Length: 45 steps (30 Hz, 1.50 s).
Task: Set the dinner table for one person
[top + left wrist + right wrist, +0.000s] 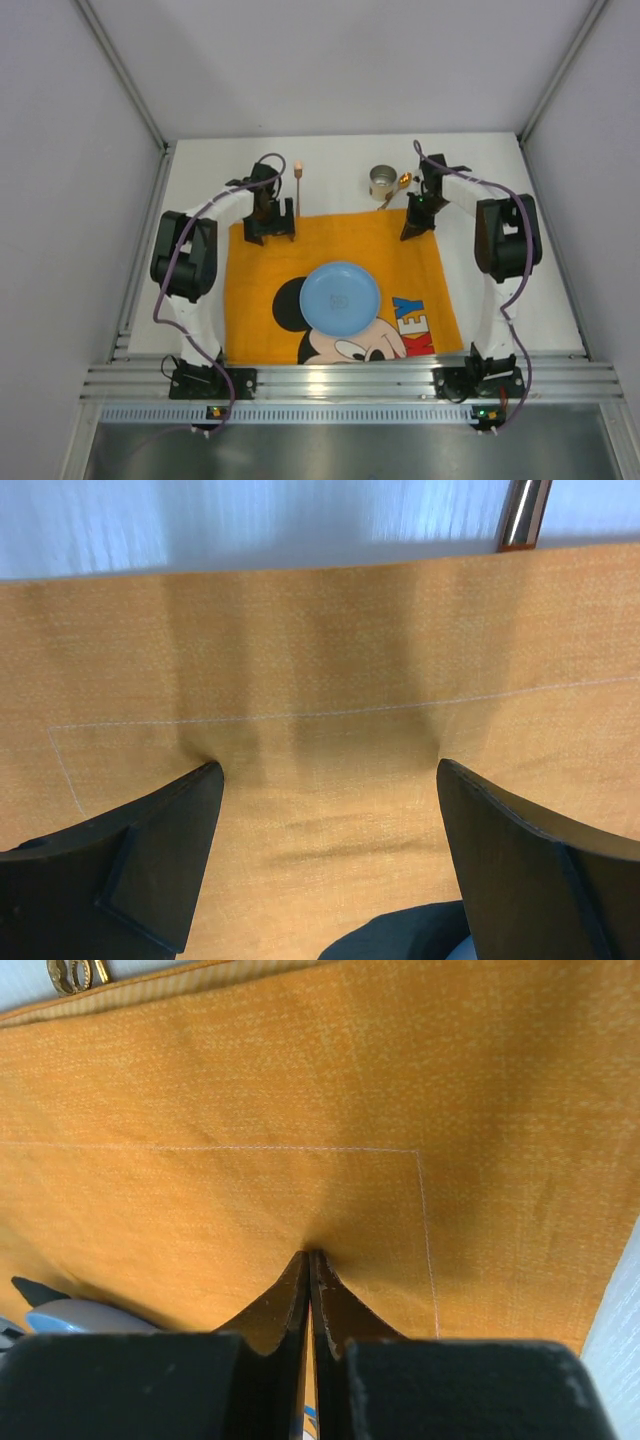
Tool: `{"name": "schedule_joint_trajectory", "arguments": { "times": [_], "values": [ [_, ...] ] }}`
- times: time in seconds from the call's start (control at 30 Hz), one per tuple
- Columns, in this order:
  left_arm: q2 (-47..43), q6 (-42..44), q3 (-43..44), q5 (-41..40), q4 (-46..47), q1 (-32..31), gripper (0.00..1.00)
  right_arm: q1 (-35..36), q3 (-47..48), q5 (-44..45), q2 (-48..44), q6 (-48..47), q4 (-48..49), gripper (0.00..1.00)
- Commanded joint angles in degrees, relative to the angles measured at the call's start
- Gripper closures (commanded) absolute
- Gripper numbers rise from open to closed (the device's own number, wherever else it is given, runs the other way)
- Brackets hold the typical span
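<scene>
Probably squaring the placemat [258,290] on the surface [340,162]. Note left pincer [328,770] released, tips resting on cloth; right pincer [310,1254] clenched on a pinch of it; bare surface just beyond each. Next: tug evenly without shifting the plate [340,297] behind.

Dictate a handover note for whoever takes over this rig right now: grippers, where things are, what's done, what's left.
Left gripper: open, fingers resting on the mat at its far left corner.
Right gripper: shut, apparently pinching the mat near its far right corner.
Done: mat spread on the table, blue plate in its middle.
Left: metal cup, slim utensil and gold utensil lie beyond the mat's far edge, not yet set by the plate.
</scene>
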Motion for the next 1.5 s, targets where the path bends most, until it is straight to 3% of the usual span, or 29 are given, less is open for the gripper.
{"name": "schedule_joint_trajectory", "arguments": {
  "times": [0.0, 0.37, 0.6, 0.73, 0.83, 0.9, 0.93, 0.97, 1.07, 1.17, 1.3, 1.47],
  "values": [
    [6.2, 2.4, 2.4, -1.6, 2.0, 2.1, 0.07, -2.2, 1.3, 0.9, 2.2, -0.5, 1.5, 1.00],
    [16.2, 4.8, 15.8, -1.3, -3.1, 4.2, 0.07, -5.3, 9.4, -0.1, 9.1, -0.7, -1.4, 1.00],
    [14.6, 1.4, 18.6, 0.2, -5.2, 4.2, 0.06, -5.3, 14.7, -2.4, 10.1, 0.4, -2.2, 1.00],
    [10.9, -5.6, 21.1, -4.0, -8.8, 4.2, 0.05, -5.3, 15.8, -3.6, 8.3, 0.8, -2.6, 1.00],
    [8.8, -9.0, 24.2, -5.6, -10.3, 4.2, 0.04, -5.3, 15.5, -5.3, 5.7, 1.3, -3.5, 0.93],
    [8.3, -9.7, 26.4, -6.8, -9.6, 4.2, 0.04, -5.2, 13.3, -6.2, 2.5, 1.8, -3.7, 0.80],
    [8.3, -9.5, 27.0, -7.1, -8.8, 4.1, 0.04, -5.2, 12.3, -6.4, 1.1, 2.1, -3.6, 0.73],
    [8.5, -9.1, 28.2, -7.1, -6.2, 4.1, 0.03, -5.2, 11.1, -6.5, -1.7, 2.1, -3.5, 0.56],
    [10.9, -7.3, 31.3, -5.8, -0.2, 3.8, 0.03, -4.9, 6.0, -6.5, -7.3, 1.8, -3.3, 0.36],
    [15.4, -5.3, 36.8, -3.7, 4.4, 2.9, 0.03, -4.9, 0.1, -6.3, -11.7, 1.6, -3.2, 0.30],
    [25.5, -5.0, 48.6, -3.5, 2.1, 1.5, 0.07, -4.9, -4.0, -6.1, -15.1, 1.0, -3.2, 0.28],
    [33.2, -5.0, 54.3, -5.5, 3.9, 0.1, 0.13, -5.0, -7.7, -5.4, -17.9, 0.3, -3.4, 0.28]
  ]
}}
